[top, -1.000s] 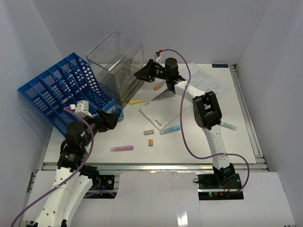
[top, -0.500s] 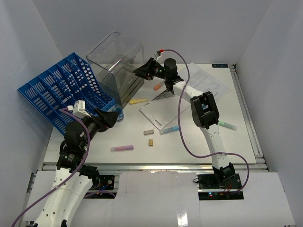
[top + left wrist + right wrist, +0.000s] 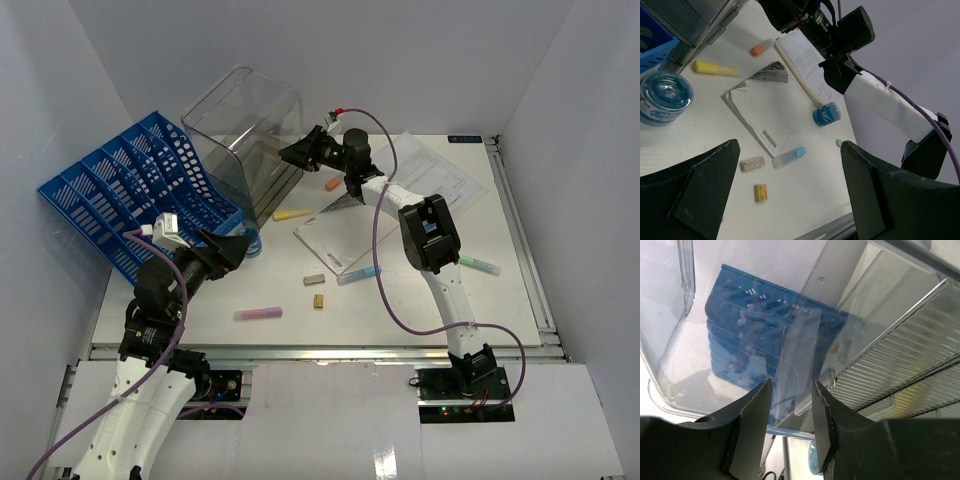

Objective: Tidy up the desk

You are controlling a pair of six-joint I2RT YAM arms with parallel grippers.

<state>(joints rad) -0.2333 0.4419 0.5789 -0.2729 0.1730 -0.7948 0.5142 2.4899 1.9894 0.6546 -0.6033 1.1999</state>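
**deskwatcher:** ok, top view first, what's in it?

**yam_fan:** The desk (image 3: pixel 420 310) fills the middle, white top with the arm bases at its near edge. A blue file rack (image 3: pixel 120 195) and a clear bin (image 3: pixel 240 125) sit tipped at the far-left corner. The right gripper (image 3: pixel 298 152) is reaching into the bin's open side. The left gripper (image 3: pixel 235 247) hangs just beside a round blue tin (image 3: pixel 252 243). Loose stuff on the top: a pink highlighter (image 3: pixel 258 313) near the front, a yellow highlighter (image 3: pixel 291 213) by the bin and a white booklet (image 3: pixel 335 238) between them.

**deskwatcher:** and the left wrist cam?

**yam_fan:** Its fingers (image 3: pixel 700 190) are spread wide with nothing between them, just desk below. The tin is off to the left, the booklet sits in the middle, and a light-blue highlighter (image 3: pixel 788 156) lies just past the booklet's corner.

**deskwatcher:** right wrist?

**yam_fan:** The jaws are drawn in to a narrow gap, with an edge of the bin's clear wall standing in it. I honestly can't tell if the pads touch it. The rack shows blue through the plastic.
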